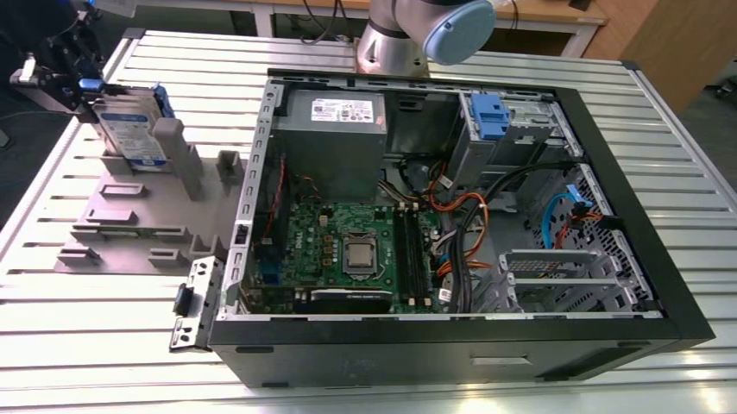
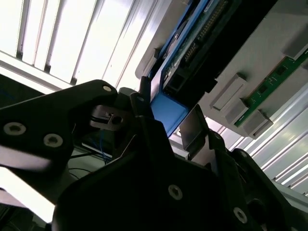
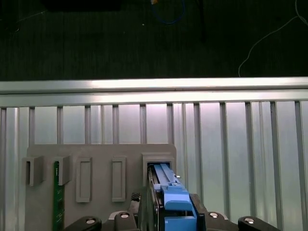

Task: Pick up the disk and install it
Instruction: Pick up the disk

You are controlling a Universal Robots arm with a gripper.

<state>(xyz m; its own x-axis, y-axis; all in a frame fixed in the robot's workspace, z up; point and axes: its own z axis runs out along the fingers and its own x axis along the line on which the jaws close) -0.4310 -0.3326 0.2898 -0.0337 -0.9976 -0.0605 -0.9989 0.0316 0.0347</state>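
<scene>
Grasping is the step in hand: the gripper point(image 1: 67, 76) sits at the upper end of the disk point(image 1: 129, 129), which stands on edge in a slot of the grey fixture point(image 1: 127, 237) on the tabletop point(image 1: 103, 354), at the exterior view's left. In the second wrist view its fingers point(image 2: 193, 129) flank the blue carrier bracket point(image 2: 168, 111) but are still partly open, so the gripper does not yet seem to be pinching the disk by that bracket. The lift does not appear to have begun: in the first wrist view the disk's blue edge runs down into the fixture's slot. The open computer case point(image 1: 461, 341) lies well apart, toward the exterior view's right, and the install is not yet started. Drawing the disk free would likely call for a pull straight along the slot, without tilt that could jam the bracket. The arm's base point(image 1: 398, 39) stands beyond the case, and the wrist reaches out over the fixture.
</scene>
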